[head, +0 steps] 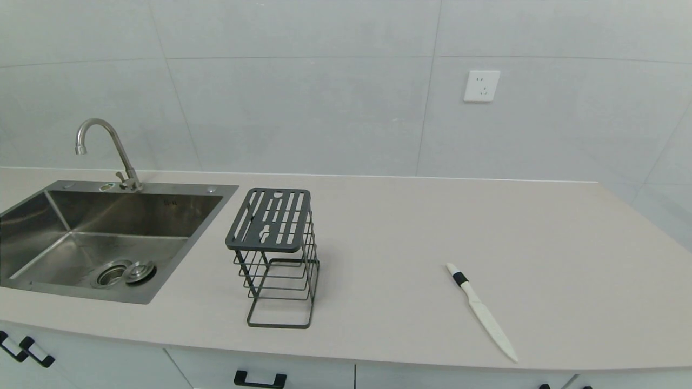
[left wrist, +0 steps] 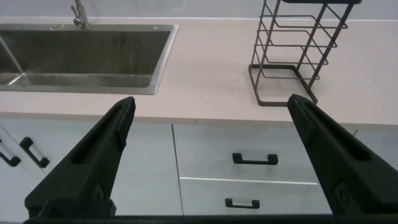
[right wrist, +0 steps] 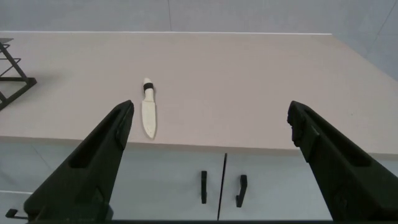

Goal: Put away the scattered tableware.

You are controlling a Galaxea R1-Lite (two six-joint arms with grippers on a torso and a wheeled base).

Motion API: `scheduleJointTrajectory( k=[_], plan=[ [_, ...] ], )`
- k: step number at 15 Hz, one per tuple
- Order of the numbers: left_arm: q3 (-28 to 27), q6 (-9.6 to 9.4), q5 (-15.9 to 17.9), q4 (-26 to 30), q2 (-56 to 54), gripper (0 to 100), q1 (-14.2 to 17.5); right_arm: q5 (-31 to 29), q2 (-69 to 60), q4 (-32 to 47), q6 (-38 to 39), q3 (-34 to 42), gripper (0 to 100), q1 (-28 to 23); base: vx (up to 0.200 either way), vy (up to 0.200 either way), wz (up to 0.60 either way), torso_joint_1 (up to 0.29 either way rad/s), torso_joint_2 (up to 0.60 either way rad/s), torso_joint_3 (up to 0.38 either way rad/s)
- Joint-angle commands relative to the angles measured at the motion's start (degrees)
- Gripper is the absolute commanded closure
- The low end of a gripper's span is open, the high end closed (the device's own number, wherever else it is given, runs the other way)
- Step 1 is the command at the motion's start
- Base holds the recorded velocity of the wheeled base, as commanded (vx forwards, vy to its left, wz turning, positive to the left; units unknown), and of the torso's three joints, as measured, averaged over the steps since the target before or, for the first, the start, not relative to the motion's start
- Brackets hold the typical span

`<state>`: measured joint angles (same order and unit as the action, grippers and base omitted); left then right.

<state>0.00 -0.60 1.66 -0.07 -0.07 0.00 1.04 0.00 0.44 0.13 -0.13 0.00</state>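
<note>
Lying flat on the counter point(head: 389, 232), the white knife point(head: 480, 310) sat well right of the black wire rack point(head: 275, 254), tip toward the front edge. The left gripper point(left wrist: 211, 102) and right gripper point(right wrist: 211, 107) hung spread wide, empty. The sink point(head: 135, 213) lay left of the rack.

Matte black left tool point(left wrist: 211, 102) and right tool point(right wrist: 211, 107), each with long, flat-sided, tapering fingers point(left wrist: 93, 155).

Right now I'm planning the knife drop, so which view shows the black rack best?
The head view: the rack stands whole, slotted top and wire frame. The left wrist view catches its wire frame and base, top cut off; the right wrist view, just a corner of it.
</note>
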Motion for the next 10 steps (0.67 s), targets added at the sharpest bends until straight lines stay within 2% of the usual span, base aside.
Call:
scheduleJointTrajectory(
  k=[1,4,10],
  plan=[
    [0.00,-0.02,0.01,-0.01,0.07,0,0.00,0.02,0.09,0.00,0.04,0.05,0,0.00,0.000,0.000,0.00,0.305,-0.03,0.271],
    [0.00,-0.02,0.10,-0.01,0.07,0,0.00,0.02,0.09,0.00,0.04,-0.04,0,0.00,0.000,0.000,0.00,0.294,-0.03,0.238],
    [0.00,0.07,0.10,-0.01,0.07,0,0.00,0.02,0.09,-0.09,0.04,-0.04,0,0.09,0.000,0.000,0.00,0.043,-0.04,0.010]
  ],
)
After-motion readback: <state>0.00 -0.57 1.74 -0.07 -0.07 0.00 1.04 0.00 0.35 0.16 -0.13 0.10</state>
